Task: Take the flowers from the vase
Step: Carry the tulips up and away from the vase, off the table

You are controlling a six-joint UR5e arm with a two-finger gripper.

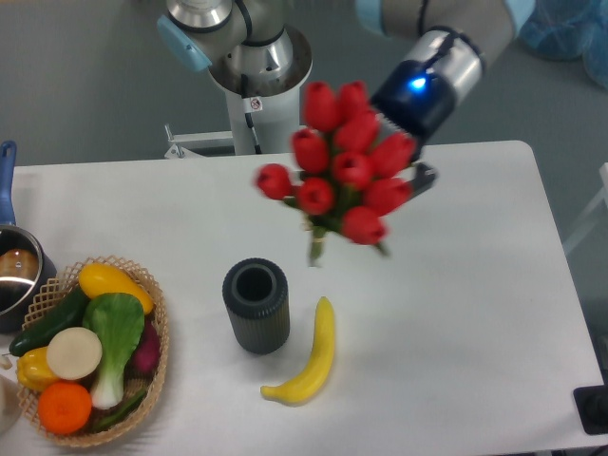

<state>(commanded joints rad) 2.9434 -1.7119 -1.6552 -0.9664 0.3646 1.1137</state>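
The flowers point(343, 166), a bunch of red tulip buds with short green stems, hang in the air above the table, to the upper right of the vase and clear of it. My gripper point(404, 185) is shut on the flowers from behind; its fingers are mostly hidden by the buds. The vase point(256, 306), a short dark grey ribbed cylinder, stands upright on the white table with its round mouth empty.
A banana point(311, 361) lies just right of the vase. A wicker basket point(152, 370) of vegetables and fruit sits at the front left. A steel pot with a blue handle point(11, 266) stands at the left edge. The robot base point(249, 66) is behind.
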